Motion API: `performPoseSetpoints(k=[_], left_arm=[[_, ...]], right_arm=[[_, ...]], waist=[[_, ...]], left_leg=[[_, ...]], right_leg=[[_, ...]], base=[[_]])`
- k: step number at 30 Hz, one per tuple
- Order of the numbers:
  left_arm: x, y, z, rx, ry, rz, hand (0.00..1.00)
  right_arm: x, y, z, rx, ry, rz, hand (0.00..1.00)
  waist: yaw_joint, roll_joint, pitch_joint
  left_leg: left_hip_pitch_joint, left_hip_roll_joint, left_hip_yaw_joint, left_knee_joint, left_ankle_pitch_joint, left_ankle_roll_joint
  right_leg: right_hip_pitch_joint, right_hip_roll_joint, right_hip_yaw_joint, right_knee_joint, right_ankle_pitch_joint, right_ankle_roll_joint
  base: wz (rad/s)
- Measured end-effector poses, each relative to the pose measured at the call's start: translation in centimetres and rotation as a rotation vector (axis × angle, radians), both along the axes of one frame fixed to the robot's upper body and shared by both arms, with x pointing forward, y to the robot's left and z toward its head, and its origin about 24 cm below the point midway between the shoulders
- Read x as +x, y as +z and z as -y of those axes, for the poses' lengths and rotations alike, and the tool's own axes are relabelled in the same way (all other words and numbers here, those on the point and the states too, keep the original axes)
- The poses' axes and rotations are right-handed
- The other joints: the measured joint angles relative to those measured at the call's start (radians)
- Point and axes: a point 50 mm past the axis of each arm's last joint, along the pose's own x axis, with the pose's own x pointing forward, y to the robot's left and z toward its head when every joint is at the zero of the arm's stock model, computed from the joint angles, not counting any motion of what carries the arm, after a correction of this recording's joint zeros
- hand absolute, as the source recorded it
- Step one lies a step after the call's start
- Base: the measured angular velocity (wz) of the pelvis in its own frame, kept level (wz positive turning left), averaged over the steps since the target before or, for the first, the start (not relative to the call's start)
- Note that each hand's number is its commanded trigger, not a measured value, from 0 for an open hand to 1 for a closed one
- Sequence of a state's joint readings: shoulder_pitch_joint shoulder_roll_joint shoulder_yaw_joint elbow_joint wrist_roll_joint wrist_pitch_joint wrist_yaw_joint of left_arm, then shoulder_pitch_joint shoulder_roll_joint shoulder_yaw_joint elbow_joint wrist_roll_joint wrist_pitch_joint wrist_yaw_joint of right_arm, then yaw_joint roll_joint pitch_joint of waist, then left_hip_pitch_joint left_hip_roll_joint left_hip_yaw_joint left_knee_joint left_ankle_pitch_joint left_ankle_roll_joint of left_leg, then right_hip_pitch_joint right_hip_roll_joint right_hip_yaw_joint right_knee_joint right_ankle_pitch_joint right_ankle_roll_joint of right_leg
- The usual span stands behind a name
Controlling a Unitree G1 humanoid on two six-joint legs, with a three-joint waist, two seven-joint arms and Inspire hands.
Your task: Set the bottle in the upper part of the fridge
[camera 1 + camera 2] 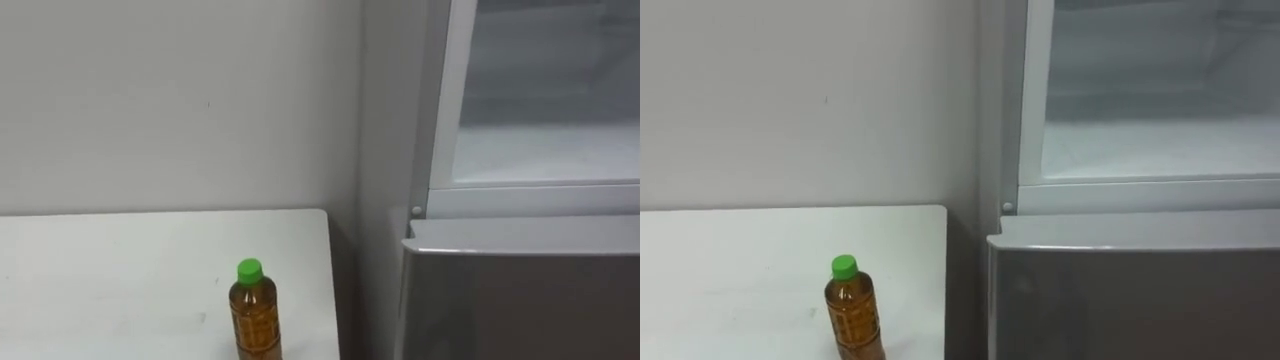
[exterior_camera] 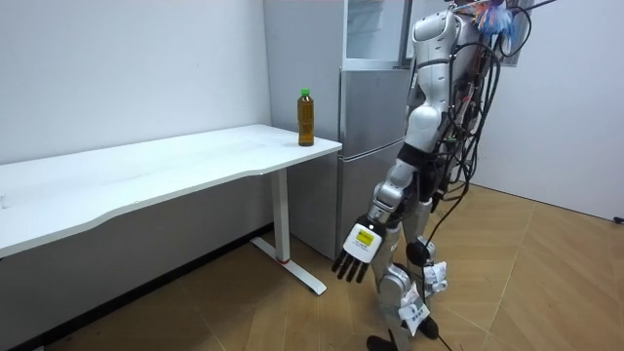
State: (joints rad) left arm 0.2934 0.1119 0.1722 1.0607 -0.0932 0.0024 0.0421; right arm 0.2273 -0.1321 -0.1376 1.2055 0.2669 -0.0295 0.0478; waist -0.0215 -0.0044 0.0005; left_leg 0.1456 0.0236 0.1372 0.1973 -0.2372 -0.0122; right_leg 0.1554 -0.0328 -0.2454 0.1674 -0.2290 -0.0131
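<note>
A bottle (image 1: 253, 315) of amber drink with a green cap stands upright on the white table (image 1: 120, 270), close to its right end. To its right, the upper fridge compartment (image 1: 545, 150) is open and shows a pale bare shelf; the grey lower door (image 1: 520, 300) beneath it is closed. In the room view I stand facing the fridge (image 2: 370, 117), with the bottle (image 2: 306, 119) at the table corner ahead. My left hand (image 2: 359, 252) hangs open at my side, well below the tabletop and holding nothing.
The long white table (image 2: 175, 161) runs along the wall toward the room view's left on white legs. A narrow gap separates its end from the fridge side. Wooden floor lies behind and beside me.
</note>
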Motion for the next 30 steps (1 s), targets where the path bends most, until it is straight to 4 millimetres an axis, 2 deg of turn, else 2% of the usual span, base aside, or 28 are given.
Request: performPoseSetpoints(k=[3,12,30], left_arm=[[0.2,0.0,0.0,-0.014,-0.006,0.008,0.0],[-0.7,-0.2,-0.1,-0.029,-0.001,-0.034,0.0],[-1.2,-0.2,-0.1,-0.023,0.008,-0.049,0.0]], right_arm=[[0.0,0.0,0.0,0.001,-0.003,0.0,0.0],[-0.3,-0.1,-0.1,0.003,-0.018,-0.011,0.0],[-0.9,-0.1,-0.1,0.01,-0.049,-0.026,0.0]], waist=[[-0.001,0.0,0.0],[-0.001,0.001,-0.0001],[0.004,0.001,-0.0011]], left_leg=[[0.0,0.0,0.0,0.0,0.0,0.0],[0.0,0.0,0.0,0.0,0.0,0.0],[-0.002,0.001,0.025,-0.001,0.0,0.0]], right_leg=[[0.0,0.0,0.0,-0.001,0.0,0.0],[0.0,0.001,0.003,-0.003,0.0,0.0],[-0.014,0.002,0.025,0.003,0.0,0.001]], base=[[0.0],[0.0],[-0.03]])
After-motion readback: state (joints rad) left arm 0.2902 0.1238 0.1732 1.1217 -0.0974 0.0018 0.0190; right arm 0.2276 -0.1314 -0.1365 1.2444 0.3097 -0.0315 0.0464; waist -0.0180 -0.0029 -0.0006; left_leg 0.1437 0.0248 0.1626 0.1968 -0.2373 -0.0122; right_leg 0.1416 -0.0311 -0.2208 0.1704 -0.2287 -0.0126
